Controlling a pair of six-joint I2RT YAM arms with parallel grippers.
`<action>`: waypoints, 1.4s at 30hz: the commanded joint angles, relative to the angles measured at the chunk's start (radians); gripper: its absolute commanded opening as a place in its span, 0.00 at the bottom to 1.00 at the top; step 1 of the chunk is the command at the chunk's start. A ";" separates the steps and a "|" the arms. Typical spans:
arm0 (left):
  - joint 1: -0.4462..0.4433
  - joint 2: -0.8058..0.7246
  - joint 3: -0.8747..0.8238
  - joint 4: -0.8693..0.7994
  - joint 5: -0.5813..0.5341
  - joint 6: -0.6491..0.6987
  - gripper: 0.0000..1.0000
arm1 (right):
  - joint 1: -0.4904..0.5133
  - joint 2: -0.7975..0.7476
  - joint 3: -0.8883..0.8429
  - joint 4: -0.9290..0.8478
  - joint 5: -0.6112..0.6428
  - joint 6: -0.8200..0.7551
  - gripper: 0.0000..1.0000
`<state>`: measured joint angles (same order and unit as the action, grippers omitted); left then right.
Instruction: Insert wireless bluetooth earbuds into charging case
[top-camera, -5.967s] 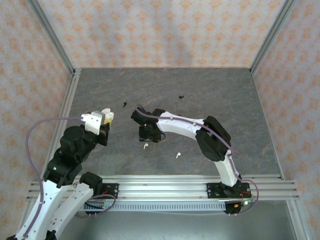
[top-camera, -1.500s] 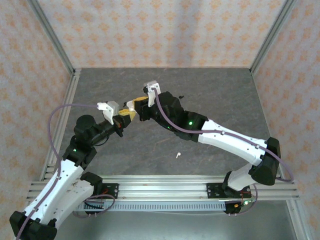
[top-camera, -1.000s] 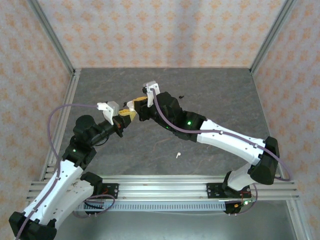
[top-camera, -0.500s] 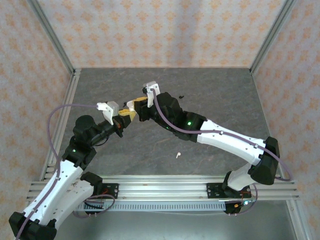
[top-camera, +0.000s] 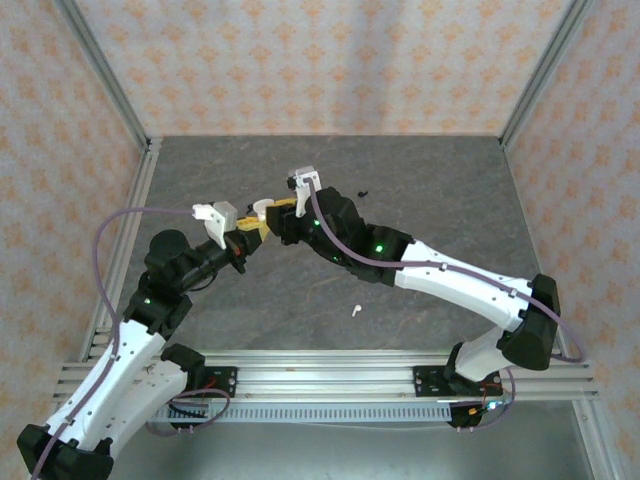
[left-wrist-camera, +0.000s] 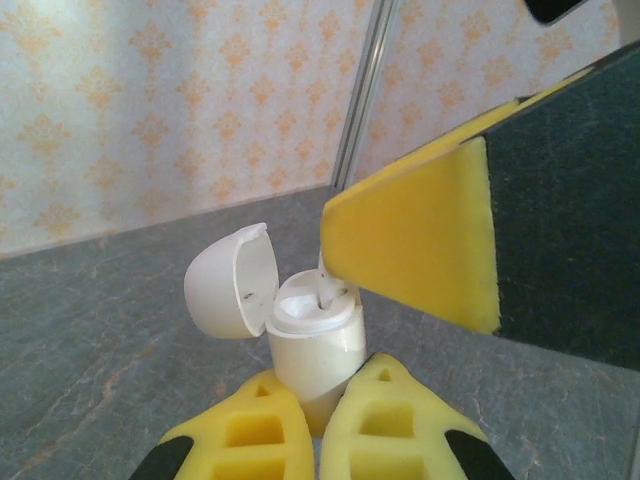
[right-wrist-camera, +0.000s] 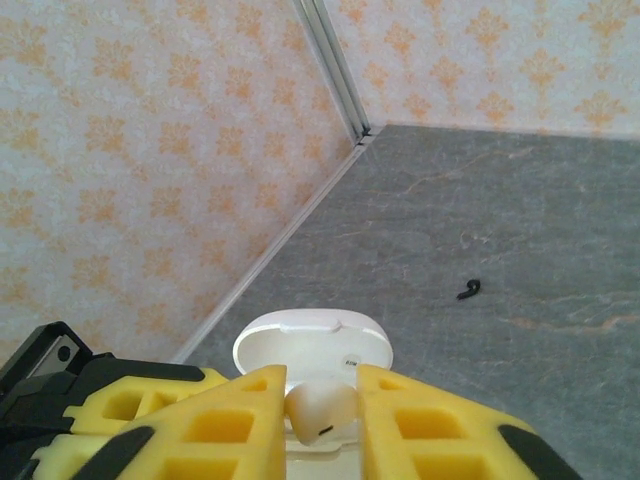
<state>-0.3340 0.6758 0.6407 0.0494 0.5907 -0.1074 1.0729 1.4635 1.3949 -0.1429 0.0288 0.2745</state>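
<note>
The white charging case (left-wrist-camera: 315, 350) stands upright with its lid (left-wrist-camera: 228, 280) swung open, and my left gripper (left-wrist-camera: 318, 385) is shut on its lower body. From above it shows as a white spot (top-camera: 260, 210) where the two grippers meet over the table. My right gripper (right-wrist-camera: 322, 385) comes in from the opposite side, its yellow pads (left-wrist-camera: 415, 250) touching both sides of one white earbud (right-wrist-camera: 322, 408). That earbud's stem (left-wrist-camera: 327, 288) reaches down into the case's top opening. A second earbud (top-camera: 354, 310) lies on the grey table in front of the arms.
Small black specks lie on the table behind the grippers (top-camera: 364, 191), one also in the right wrist view (right-wrist-camera: 469, 290). Patterned walls with metal corner posts (top-camera: 120, 100) enclose the grey table (top-camera: 450, 200). An aluminium rail (top-camera: 330, 365) runs along the near edge.
Six seconds ago the right gripper was low by an earbud on the table; that earbud is now lifted to the case. Over the last second both arms shifted only slightly.
</note>
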 joint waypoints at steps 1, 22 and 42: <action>-0.010 -0.019 0.039 0.026 -0.008 0.000 0.00 | 0.006 -0.045 -0.001 -0.028 -0.003 0.024 0.31; -0.023 -0.014 0.041 0.035 0.014 0.013 0.00 | -0.138 -0.040 0.176 -0.252 -0.256 0.300 0.41; -0.040 -0.010 0.058 -0.001 0.012 0.041 0.00 | -0.145 0.090 0.283 -0.328 -0.432 0.311 0.13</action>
<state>-0.3603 0.6739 0.6601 0.0341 0.5949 -0.0956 0.9222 1.5410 1.6390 -0.4431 -0.3542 0.6010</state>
